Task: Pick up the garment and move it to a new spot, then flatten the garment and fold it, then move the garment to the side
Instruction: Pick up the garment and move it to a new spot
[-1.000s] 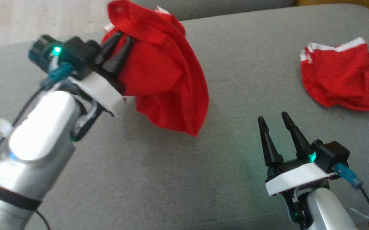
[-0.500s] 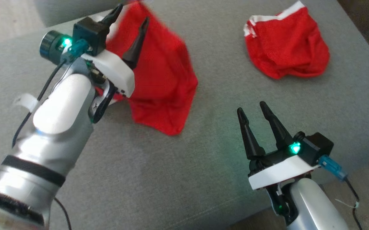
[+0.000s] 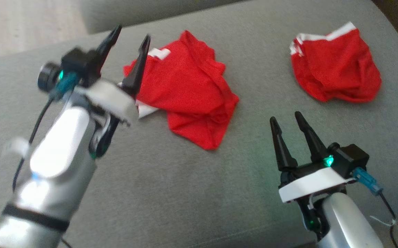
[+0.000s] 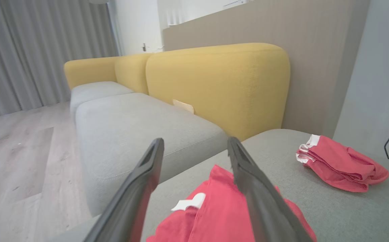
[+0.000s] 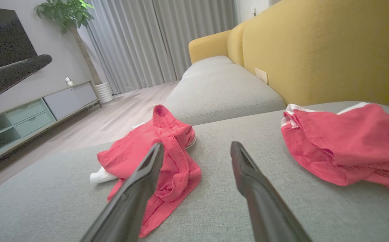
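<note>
On the left, the left gripper (image 3: 132,32) hangs over the grey cushion (image 3: 185,199) with its fingers spread, holding nothing. Just beside it, toward the middle, the garment (image 3: 188,89) lies on the cushion in a crumpled heap. It is red cloth folded over itself, with a bit of white sleeve (image 3: 150,110) poking out at its left edge and no lettering showing. It looks light, soft and limp, likely to sag and bunch, so a pinch at a hem corner or the sleeve seems best. Further right, the right gripper (image 3: 285,117) is also spread and empty, and the smaller red garment (image 3: 336,75) lies well apart.
</note>
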Controlling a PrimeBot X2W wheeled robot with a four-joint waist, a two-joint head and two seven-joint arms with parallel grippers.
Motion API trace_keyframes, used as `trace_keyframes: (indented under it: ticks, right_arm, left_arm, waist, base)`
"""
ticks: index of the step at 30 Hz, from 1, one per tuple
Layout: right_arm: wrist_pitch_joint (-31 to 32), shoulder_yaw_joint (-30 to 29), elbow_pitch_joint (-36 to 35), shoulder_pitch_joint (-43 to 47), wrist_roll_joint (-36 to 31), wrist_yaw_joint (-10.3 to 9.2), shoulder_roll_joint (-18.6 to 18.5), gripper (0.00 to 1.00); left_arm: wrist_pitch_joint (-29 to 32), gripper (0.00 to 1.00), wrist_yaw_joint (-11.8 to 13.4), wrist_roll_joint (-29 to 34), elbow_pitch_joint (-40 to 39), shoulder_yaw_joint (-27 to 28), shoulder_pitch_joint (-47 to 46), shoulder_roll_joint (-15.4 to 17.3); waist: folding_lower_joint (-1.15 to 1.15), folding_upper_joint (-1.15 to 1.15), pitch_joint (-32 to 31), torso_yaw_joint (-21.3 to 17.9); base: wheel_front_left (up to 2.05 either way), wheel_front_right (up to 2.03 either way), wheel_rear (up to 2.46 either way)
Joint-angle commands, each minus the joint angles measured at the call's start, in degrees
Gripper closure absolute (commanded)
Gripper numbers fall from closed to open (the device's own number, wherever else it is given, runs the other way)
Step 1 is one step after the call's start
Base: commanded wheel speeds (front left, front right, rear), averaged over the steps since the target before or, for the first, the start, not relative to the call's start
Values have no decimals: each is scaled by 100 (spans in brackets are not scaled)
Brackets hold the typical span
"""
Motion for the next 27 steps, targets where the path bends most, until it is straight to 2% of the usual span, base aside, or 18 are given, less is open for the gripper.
trace_keyframes:
  ticks: [1, 6, 11, 20, 27]
  right_arm:
    - [18, 75, -162, -57, -58, -5, 8, 0]
    - [127, -272, -220, 195, -203, -5, 8, 0]
    - [230, -517, -340, 421, -261, -5, 8, 0]
    - [326, -665, -543, 599, -235, -5, 8, 0]
    - [351, -735, -589, 681, -204, -5, 8, 0]
  left_arm:
    - [-33, 0, 1, 17, -250, 291, -103, 233]
    - [-33, 0, 120, 124, -1005, 795, 826, 337]
    - [-33, 0, 278, 121, -1606, 1242, 1864, 238]
    - [-33, 0, 421, 360, -2139, 1859, 3312, -266]
    - [-33, 0, 229, 778, -2283, 2271, 3762, -742]
  waist:
    - [0, 0, -282, 305]
    - [0, 0, -578, 764]
    - [0, 0, -788, 1058]
    - [0, 0, -863, 1238]
    - [0, 0, -887, 1291]
  base:
    - [0, 0, 0]
    - [0, 0, 0]
    - [0, 0, 0]
    - [0, 0, 0]
    - [0, 0, 0]
